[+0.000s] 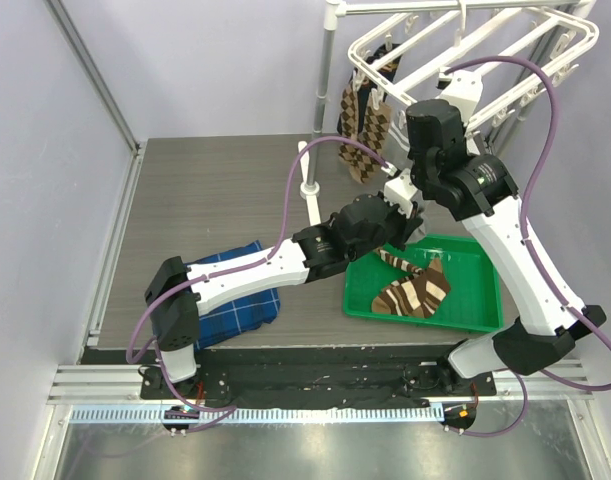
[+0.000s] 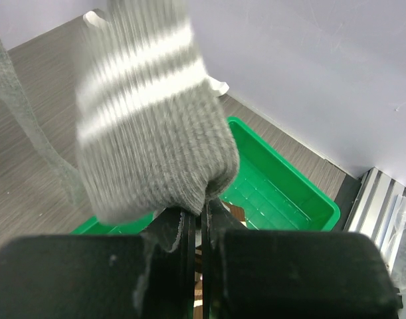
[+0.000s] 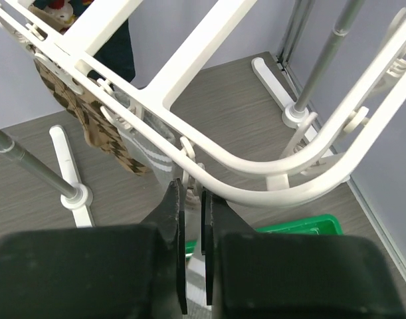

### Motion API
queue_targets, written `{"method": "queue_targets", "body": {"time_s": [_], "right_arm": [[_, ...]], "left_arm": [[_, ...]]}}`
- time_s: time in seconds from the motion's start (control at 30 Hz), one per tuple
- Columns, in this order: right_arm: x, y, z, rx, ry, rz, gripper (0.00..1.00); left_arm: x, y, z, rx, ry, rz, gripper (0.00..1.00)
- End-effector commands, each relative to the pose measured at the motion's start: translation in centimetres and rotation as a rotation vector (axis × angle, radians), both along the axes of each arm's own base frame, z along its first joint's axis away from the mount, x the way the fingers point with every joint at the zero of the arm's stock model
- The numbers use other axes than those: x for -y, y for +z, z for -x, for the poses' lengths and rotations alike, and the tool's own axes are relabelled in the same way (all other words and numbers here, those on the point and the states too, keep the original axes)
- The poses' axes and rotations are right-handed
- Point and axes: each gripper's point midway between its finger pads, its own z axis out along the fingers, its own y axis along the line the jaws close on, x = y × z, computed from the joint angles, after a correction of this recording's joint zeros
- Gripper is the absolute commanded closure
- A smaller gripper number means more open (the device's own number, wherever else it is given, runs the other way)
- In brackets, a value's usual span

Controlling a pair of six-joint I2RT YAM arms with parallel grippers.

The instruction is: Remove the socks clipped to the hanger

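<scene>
1. The grey sock (image 2: 149, 119) is clamped at its lower end by the left claw (image 2: 201, 206), above the green tray (image 2: 282, 193).
2. A soft, light, stretchy knit is judged; bunched fabric gives the surest hold.
3. The right claw (image 3: 191, 193) is seen nearly closed under the hanger (image 3: 256, 166); a pinched clip cannot be confirmed.
4. Argyle socks (image 1: 360, 120) are seen clipped there too.

No writing is showing legibly anywhere: the hanger (image 3: 204, 41), the socks (image 1: 363, 120) and the tray (image 1: 477, 285) are carrying no readable text or numbers.
</scene>
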Motion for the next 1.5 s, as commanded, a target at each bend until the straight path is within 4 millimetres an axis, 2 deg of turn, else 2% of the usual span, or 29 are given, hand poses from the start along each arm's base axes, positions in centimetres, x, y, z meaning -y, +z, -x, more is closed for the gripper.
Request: {"method": "queue_targets", "body": {"time_s": [0.0,0.17,0.2,0.23,0.3,0.4,0.43,0.53,0.57,0.63,0.67,0.73,0.77,0.9,1.0,1.03,1.07,1.23,1.47], "right_arm": [[0.1,1.4,-0.4,0.060,-0.022,-0.016,0.99],[0.0,1.7,0.0,0.067,-0.003,-0.027,0.99],[-0.3,1.7,0.0,0.066,0.016,-0.034,0.99],[-0.4,1.7,0.1,0.065,0.026,-0.039,0.99],[-0.8,1.9,0.3,0.074,0.057,-0.060,0.99],[-0.9,2.1,0.5,0.082,0.072,-0.075,0.99],[-0.9,2.0,0.6,0.080,0.075,-0.075,0.99],[-1.0,2.1,0.8,0.083,0.089,-0.084,0.99],[-1.0,2.1,0.9,0.085,0.092,-0.087,0.99],[-0.8,2.4,1.1,0.093,0.095,-0.093,0.99],[-1.0,2.4,1.2,0.093,0.107,-0.097,0.99],[-1.1,2.3,1.4,0.091,0.122,-0.104,0.99],[-1.6,2.3,1.4,0.095,0.148,-0.118,0.99],[-2.2,1.6,1.4,0.088,0.171,-0.146,0.99],[-2.1,1.6,1.4,0.087,0.165,-0.139,0.99],[-2.0,1.9,1.5,0.093,0.166,-0.138,0.99],[-2.0,1.9,1.5,0.093,0.165,-0.138,0.99],[-2.1,2.5,1.7,0.105,0.181,-0.145,0.99],[-2.3,2.5,1.9,0.103,0.203,-0.148,0.99]], "left_arm": [[0.2,2.6,0.0,0.047,0.011,0.061,1.00],[-0.6,-0.1,0.4,0.008,0.012,0.024,1.00],[-0.7,-0.1,0.9,-0.002,-0.008,0.031,1.00],[-0.9,-1.2,1.3,-0.033,-0.016,0.034,1.00],[-1.0,-2.1,2.1,-0.071,-0.040,0.046,1.00],[-1.1,-5.3,2.9,-0.145,-0.053,0.045,1.00],[-1.1,-7.7,2.9,-0.171,-0.046,0.013,1.00],[-1.1,-11.6,3.3,-0.235,-0.039,-0.019,1.00],[-1.0,-13.2,3.4,-0.264,-0.040,-0.032,0.96],[-1.1,-15.1,3.8,-0.297,-0.042,-0.047,0.88],[-1.2,-16.3,3.6,-0.311,-0.025,-0.062,0.76],[-1.8,-18.1,3.0,-0.335,0.034,-0.098,0.67],[-2.3,-19.0,2.3,-0.328,0.084,-0.117,0.58],[-2.5,-18.0,1.3,-0.299,0.123,-0.122,0.41],[-2.3,-15.1,1.1,-0.264,0.115,-0.112,0.32],[-2.1,-13.6,0.8,-0.245,0.114,-0.099,0.25],[-2.2,-12.9,0.8,-0.239,0.114,-0.100,0.22],[-3.5,-9.0,0.9,-0.213,0.132,-0.057,0.17],[-4.6,-6.0,0.6,-0.168,0.157,-0.046,0.06]]}}
